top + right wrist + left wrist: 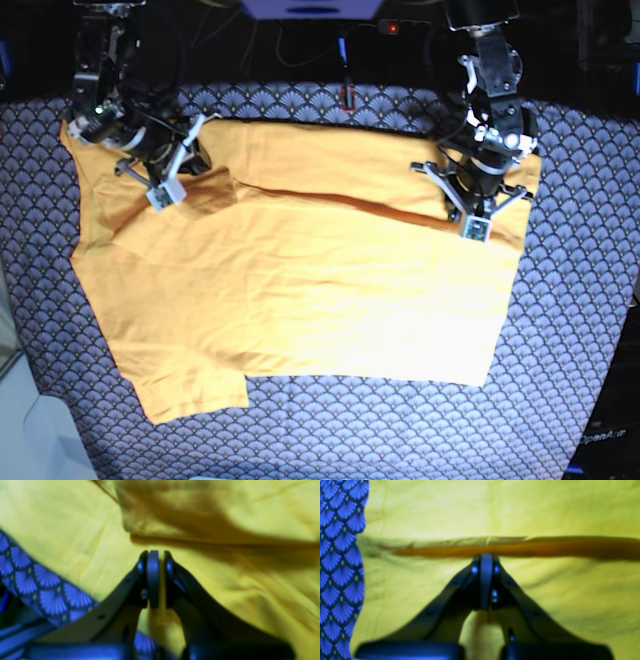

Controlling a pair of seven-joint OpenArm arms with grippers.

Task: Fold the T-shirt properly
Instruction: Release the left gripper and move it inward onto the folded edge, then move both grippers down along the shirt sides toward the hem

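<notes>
Right now your T-shirt [300,290] lies spread on the scallop-patterned tablecloth [560,330], its far long edge turned over into a narrow fold. Its long axis runs across the base view, collar end toward that view's left, hem toward its right. Your left gripper [486,557] sits at the fold near the hem, jaws together, empty above the doubled edge; your right gripper [153,555] is nearly shut but empty above the cloth by the sleeve. If you pull unevenly, the fold will likely skew; a thin pinch may slip.
</notes>
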